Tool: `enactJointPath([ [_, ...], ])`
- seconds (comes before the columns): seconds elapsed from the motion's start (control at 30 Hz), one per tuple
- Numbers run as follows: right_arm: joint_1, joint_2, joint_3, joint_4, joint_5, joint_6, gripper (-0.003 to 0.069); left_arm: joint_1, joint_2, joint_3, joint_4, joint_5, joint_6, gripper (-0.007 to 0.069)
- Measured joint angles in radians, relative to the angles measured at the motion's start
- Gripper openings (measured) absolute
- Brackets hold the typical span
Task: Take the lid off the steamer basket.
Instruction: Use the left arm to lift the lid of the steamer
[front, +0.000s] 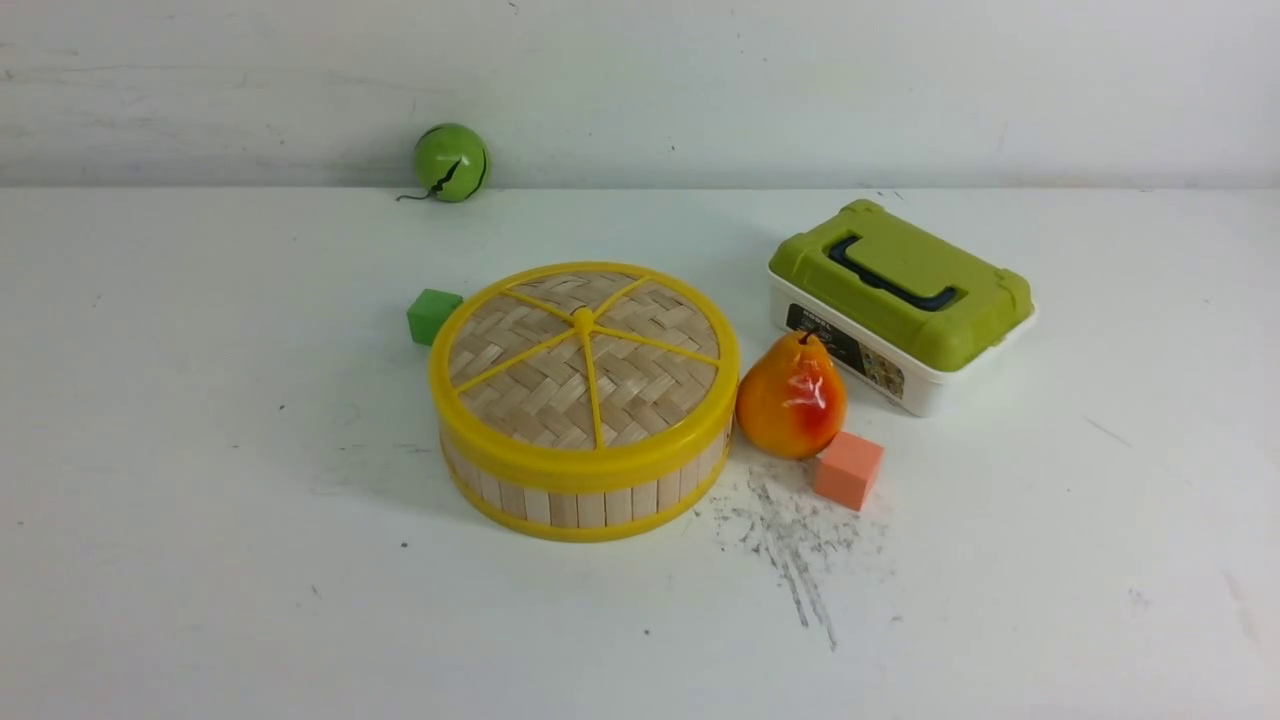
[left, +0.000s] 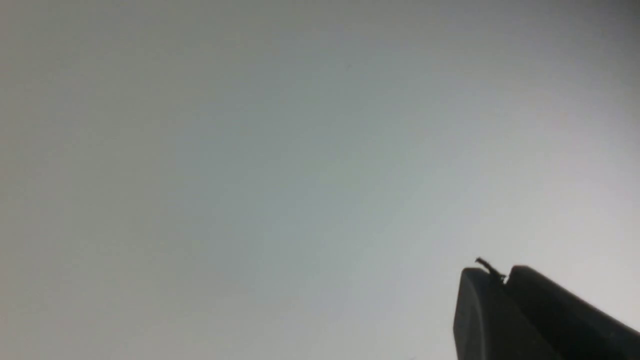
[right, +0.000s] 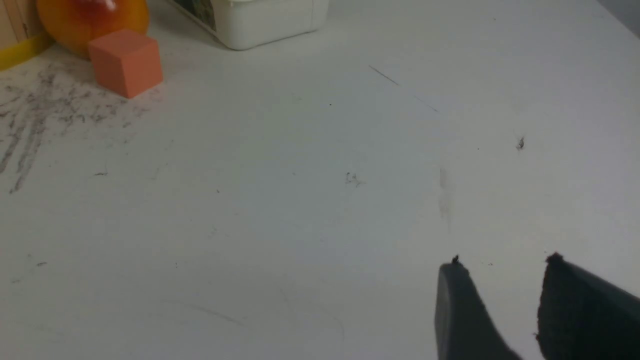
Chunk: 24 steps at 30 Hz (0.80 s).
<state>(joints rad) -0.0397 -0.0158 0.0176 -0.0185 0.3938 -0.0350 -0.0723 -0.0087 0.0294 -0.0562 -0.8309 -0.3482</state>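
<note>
Scuffed white table (front: 250, 560) against marked pale wall (front: 700, 90), left claw (left: 504, 277) pressed together, right claw (right: 502, 262) spread.

Woven bamboo lid (front: 520, 360), yellow-rimmed, flat on round slatted steamer basket (front: 591, 508), on table (front: 300, 600)

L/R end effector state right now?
Left end effector: closed or nearly so, nothing visibly held.
Right end effector: open, nothing between its fingers.

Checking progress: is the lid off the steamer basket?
No, the woven lid sits on the slatted basket.
</note>
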Motion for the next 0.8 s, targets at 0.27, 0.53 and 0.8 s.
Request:
enactJointPath([
  [0.27, 0.000, 0.000, 0.000, 0.000, 0.000, 0.000, 0.0240, 0.000, 0.000, -0.096, 0.026, 0.049, -0.111, 0.0062],
  [0.53, 0.000, 0.000, 0.000, 0.000, 0.000, 0.000, 0.0240, 0.000, 0.047, -0.465, 0.085, 0.609, -0.112, 0.0062],
  [0.8, 0.000, 0.000, 0.000, 0.000, 0.000, 0.000, 0.0240, 0.000, 0.418, -0.649, 0.094, 1.106, -0.113, 0.0069],
])
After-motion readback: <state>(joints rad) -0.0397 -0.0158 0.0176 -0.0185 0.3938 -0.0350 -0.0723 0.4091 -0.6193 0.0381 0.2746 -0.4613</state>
